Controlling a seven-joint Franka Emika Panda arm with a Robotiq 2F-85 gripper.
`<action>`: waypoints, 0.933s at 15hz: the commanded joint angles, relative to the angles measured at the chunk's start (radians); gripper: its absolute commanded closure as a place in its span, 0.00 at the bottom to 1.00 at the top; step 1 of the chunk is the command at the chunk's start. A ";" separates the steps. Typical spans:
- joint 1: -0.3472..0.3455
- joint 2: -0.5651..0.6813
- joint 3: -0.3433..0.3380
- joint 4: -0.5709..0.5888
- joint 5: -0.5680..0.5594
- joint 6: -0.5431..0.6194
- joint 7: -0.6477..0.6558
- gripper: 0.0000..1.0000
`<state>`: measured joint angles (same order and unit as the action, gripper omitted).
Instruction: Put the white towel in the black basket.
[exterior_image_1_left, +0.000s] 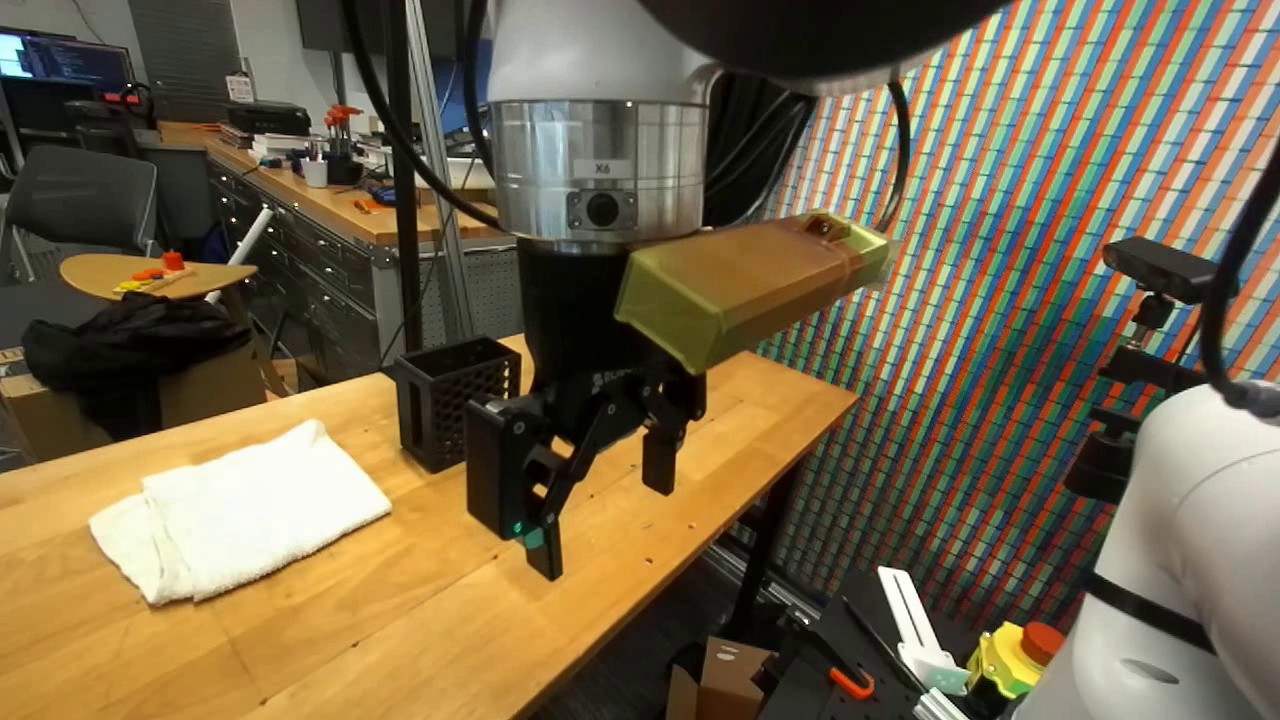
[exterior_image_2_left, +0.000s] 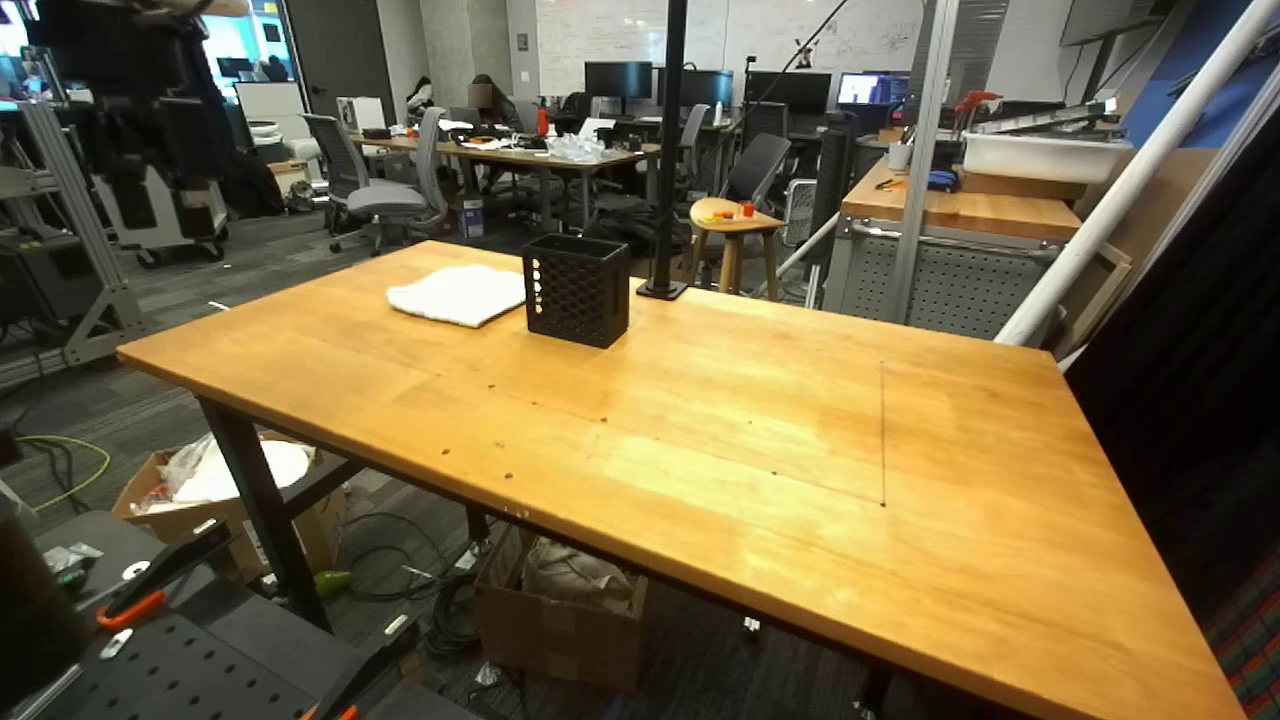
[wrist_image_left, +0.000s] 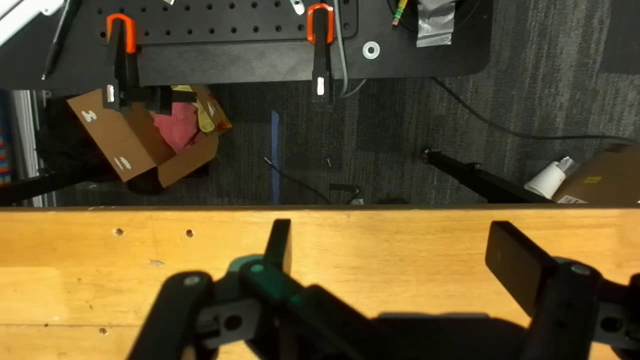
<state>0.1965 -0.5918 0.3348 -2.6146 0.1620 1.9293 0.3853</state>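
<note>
I have the white towel (exterior_image_1_left: 250, 515) lying flat on the worktop (exterior_image_1_left: 400, 640), folded in layers, roughly rectangular, lightly wrinkled, one end showing an uneven flap. It is outside the black basket (exterior_image_1_left: 425, 420), which stands upright just beside it. In an exterior view, I read bare worktop between the two. The basket's grid wall (exterior_image_2_left: 580, 290) covers the towel's adjacent edge in an exterior view. The tool (exterior_image_1_left: 602, 520) hangs above the worktop, its fingers (wrist_image_left: 517, 267) spread wide apart and gripping nothing. Only the wrist view shows me the pink item (wrist_image_left: 177, 125) inside an open cardboard box (wrist_image_left: 112, 135) beyond the worktop's edge. A red button (exterior_image_1_left: 1042, 643) on a yellow housing (exterior_image_1_left: 993, 660) appears only in an exterior view, where the tool masks a lower corner of the basket and the top of the frame cuts off the arm (exterior_image_1_left: 600, 50). The basket's floor is hidden from me. A dark mechanism (exterior_image_2_left: 130, 80) in the upper corner of an exterior view is blurred; I cannot identify it.
</note>
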 joint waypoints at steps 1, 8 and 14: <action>-0.031 0.142 0.026 0.151 -0.120 -0.036 0.010 0.00; -0.035 0.464 0.059 0.504 -0.431 -0.015 0.029 0.00; 0.049 0.764 0.023 0.844 -0.688 -0.038 0.008 0.00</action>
<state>0.1916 0.0147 0.3809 -1.9676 -0.4174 1.9353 0.3950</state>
